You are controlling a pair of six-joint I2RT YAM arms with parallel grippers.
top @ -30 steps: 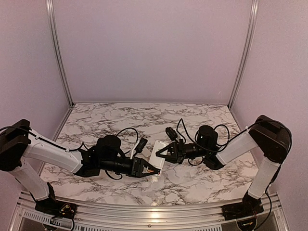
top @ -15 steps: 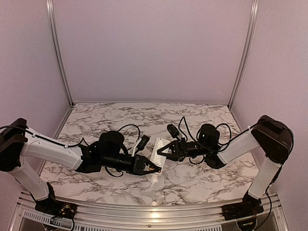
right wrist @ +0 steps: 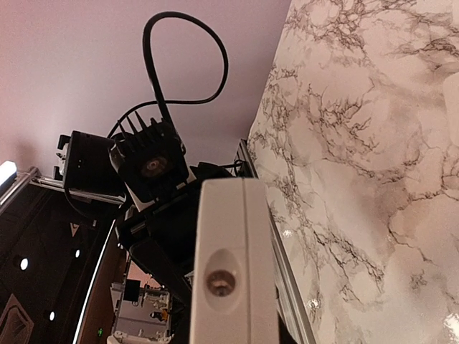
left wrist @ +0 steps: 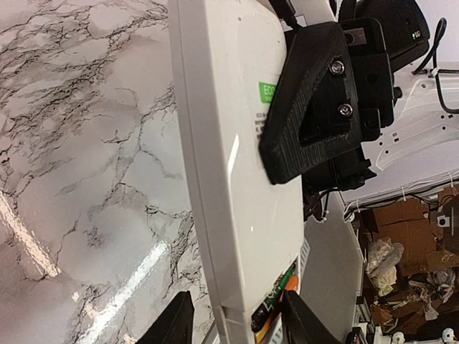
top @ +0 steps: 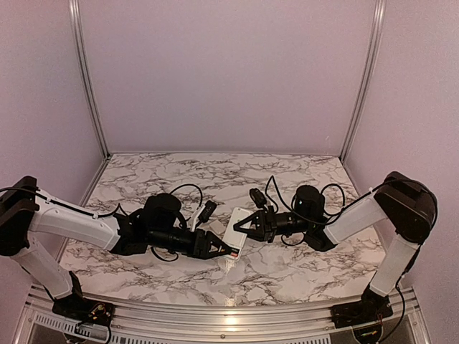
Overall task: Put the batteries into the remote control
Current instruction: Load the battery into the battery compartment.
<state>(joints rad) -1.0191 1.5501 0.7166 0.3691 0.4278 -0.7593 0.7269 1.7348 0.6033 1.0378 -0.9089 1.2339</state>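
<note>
The white remote control (top: 236, 226) is held off the table between the two arms, its plain back face filling the left wrist view (left wrist: 237, 143). My right gripper (top: 247, 226) is shut on its far part; one black finger (left wrist: 310, 100) lies across the back. At the remote's near end the open compartment shows a dark battery (left wrist: 278, 295) beside an orange-red battery (left wrist: 267, 324). My left gripper (top: 222, 251) straddles that end with its jaws apart; one finger (left wrist: 301, 319) is against the batteries, the other finger (left wrist: 174, 324) stands clear of the remote's edge. The right wrist view shows the remote end-on (right wrist: 233, 265).
A small loose white cover piece (top: 229, 266) lies on the marble table (top: 143, 186) just behind the left gripper. Black cables loop above both wrists. Metal frame posts and lilac walls enclose the table on three sides.
The right gripper shifted the remote slightly and settled it again. The left gripper drew back a little to the left while staying at the remote's near end.
</note>
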